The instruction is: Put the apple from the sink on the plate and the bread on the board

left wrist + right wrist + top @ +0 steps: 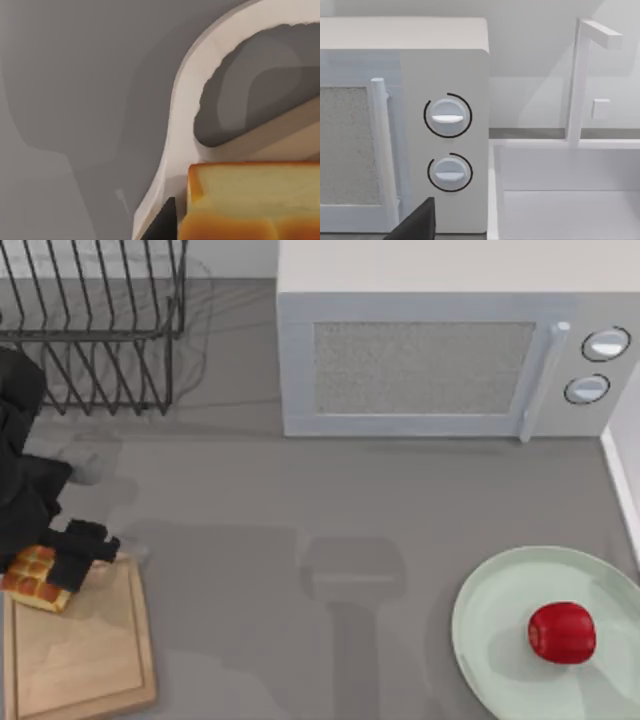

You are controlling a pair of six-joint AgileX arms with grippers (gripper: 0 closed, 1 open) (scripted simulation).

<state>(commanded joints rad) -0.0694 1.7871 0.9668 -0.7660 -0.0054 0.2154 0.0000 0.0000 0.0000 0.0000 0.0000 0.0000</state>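
Note:
The red apple (561, 632) lies on the mint-green plate (490, 625) at the table's front right. The golden bread (33, 578) is at the far left corner of the wooden board (90, 660), with my left gripper (62, 570) shut on it. In the left wrist view the bread (250, 200) shows beside one dark finger (165, 222), just over the board's white loop handle (175, 125). A dark part of my right gripper (417, 225) shows in the right wrist view, in front of the microwave.
A grey microwave (430, 360) stands at the back, its dials (447, 116) close in the right wrist view. A black wire dish rack (100, 320) sits at the back left. A white faucet (577, 75) rises over the sink.

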